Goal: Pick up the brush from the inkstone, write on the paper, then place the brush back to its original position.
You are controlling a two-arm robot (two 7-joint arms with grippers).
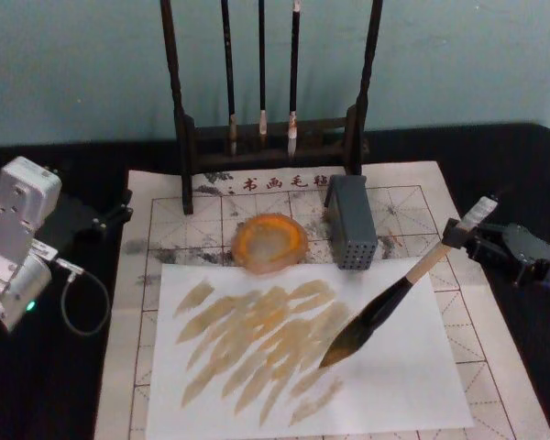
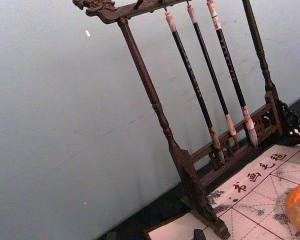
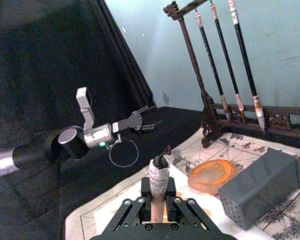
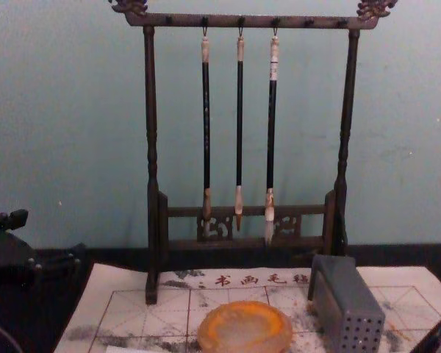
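The right gripper [image 1: 460, 238] sits at the right side of the table, its fingers closed around the upper handle of the brush [image 1: 394, 302], just below the white wrapped end. The brush slants down and to the left. Its dark bristles appear to touch a plain white sheet [image 1: 412, 385] lying over the gridded paper [image 1: 165, 215].

The inkstone [image 1: 270, 243] stands just past the white sheet's far edge, near the middle, and its shallow bowl shows a pale, greyish centre. Just to its right is a grey block [image 1: 350, 220] dotted with holes, between the dish and the gripper. At the far edge a dark wooden rack [image 1: 179, 119] holds three thin brushes [image 1: 261, 69] hanging side by side, tips down.

Tan strokes [image 1: 257, 344] cover the left and middle of the white sheet. The bristles lie at their right edge, and the sheet to the right and nearer is bare. Black cloth [image 1: 532, 367] lies open on both sides of the paper.

The left gripper [image 1: 119, 209] is held still above the cloth at the left, beside the paper's far left corner.
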